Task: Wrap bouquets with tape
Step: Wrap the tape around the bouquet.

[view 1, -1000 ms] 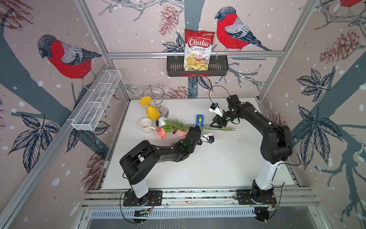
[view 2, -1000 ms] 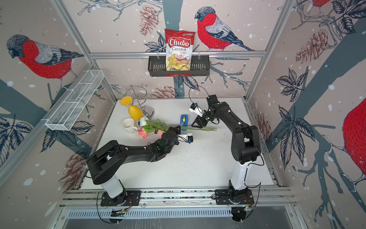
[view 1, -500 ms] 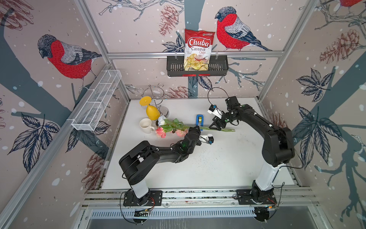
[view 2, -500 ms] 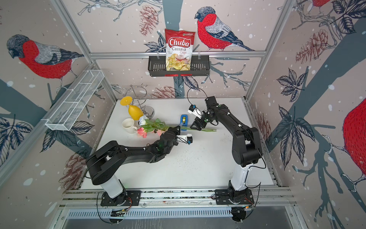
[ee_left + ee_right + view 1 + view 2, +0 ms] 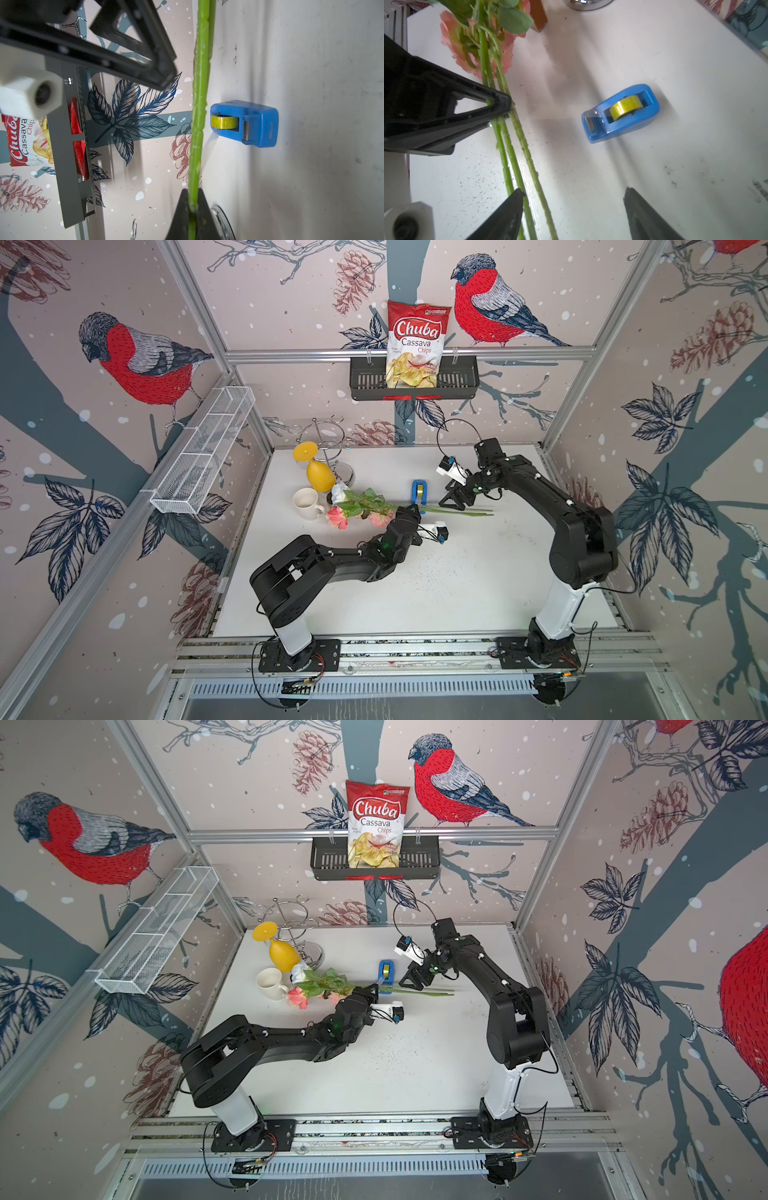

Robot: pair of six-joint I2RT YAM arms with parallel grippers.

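- Left tool (image 5: 505,106) clamped shut on bouquet (image 5: 359,506) stems (image 5: 510,149); the splayed stems could slip free.
- Right tool (image 5: 574,190) gapes open near tape dispenser (image 5: 620,114); could nudge it or snag stems.

In the right wrist view the bouquet (image 5: 452,47) is running off the edge beyond the left tool (image 5: 506,108), and a brown jar (image 5: 538,16) there is being cropped too.

Left arm (image 5: 332,564) stretched low over the counter, left claw (image 5: 409,511) clamped tight. Right arm (image 5: 540,489) arched, elbow high; right claw (image 5: 453,505) tipped downward, jaws spread wide.
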